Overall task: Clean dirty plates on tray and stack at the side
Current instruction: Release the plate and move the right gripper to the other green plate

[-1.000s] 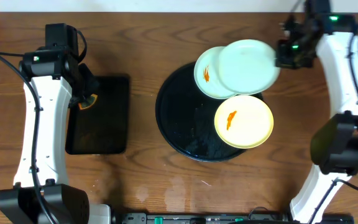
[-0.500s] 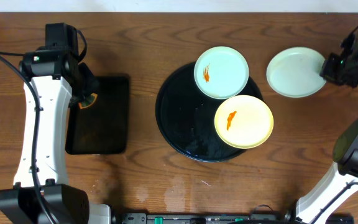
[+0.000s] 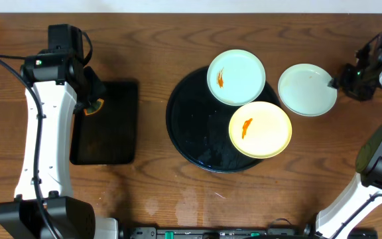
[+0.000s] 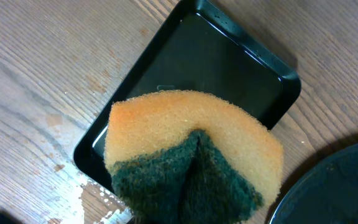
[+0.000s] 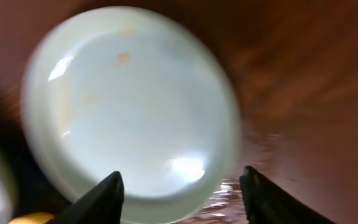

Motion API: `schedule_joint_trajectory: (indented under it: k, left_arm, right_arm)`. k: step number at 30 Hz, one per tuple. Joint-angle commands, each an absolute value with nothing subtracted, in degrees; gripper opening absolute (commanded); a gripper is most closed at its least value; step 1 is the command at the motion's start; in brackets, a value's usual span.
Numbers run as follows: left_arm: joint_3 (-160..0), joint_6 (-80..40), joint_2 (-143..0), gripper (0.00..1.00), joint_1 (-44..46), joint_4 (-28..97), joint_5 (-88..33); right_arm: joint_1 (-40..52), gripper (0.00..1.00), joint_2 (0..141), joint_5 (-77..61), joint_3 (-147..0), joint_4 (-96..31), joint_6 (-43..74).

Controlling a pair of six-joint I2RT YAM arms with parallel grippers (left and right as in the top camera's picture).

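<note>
Blurred pale plate (image 5: 129, 112), near rim between spread fingers (image 5: 104, 196).

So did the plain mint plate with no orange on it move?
Yes. The clean pale mint-blue round plate went right, from over the big round glossy black tray to beside its right edge.

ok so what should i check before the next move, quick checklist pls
1. side plate off the round tray, on the table: ok
2. side plate free of orange: cannot tell, the right wrist view is blurred and shows a faint spot near its rim
3. right tool open, jaws apart at that plate's edge: ok
4. left tool holding the sponge: ok
5. smeared mint plate and yellow plate clean: not ok, each has an orange smear
6. those two fully inside the tray: not ok, both overhang its rim
</note>
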State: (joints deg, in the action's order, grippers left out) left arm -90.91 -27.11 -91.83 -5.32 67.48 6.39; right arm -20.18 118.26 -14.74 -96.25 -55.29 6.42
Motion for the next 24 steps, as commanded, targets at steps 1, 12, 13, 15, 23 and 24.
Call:
schedule_joint_trajectory:
  k: [1, 12, 13, 15, 23, 24]
  left_arm:
    - [-90.21, -26.57, -91.77, 0.08, -5.56, 67.37, 7.11]
    - [-90.21, -26.57, -91.77, 0.08, -5.56, 67.26, 7.11]
    - [-90.21, -26.57, -91.77, 0.08, -5.56, 67.26, 7.11]
    - [-90.21, -26.57, -91.77, 0.08, -5.56, 67.26, 7.11]
    - [-90.21, -26.57, -91.77, 0.08, -5.56, 67.26, 7.09]
    - [-90.21, -26.57, -91.77, 0.08, -5.56, 67.26, 7.09]
  right_arm:
    - [-17.08, 0.61, 117.97, -29.26, -96.47, -55.0, 3.77]
    - [2.28, 0.99, 118.74, -8.64, -96.09, -47.33, 13.43]
    - [4.16, 0.99, 118.96, -6.11, -96.09, -46.72, 14.96]
    - [7.07, 0.99, 119.33, -2.0, -96.09, -45.63, 17.69]
    - [11.22, 0.9, 122.26, 1.58, -96.09, -43.46, 21.87]
    - [11.4, 0.89, 122.85, 1.17, -96.09, -43.03, 21.85]
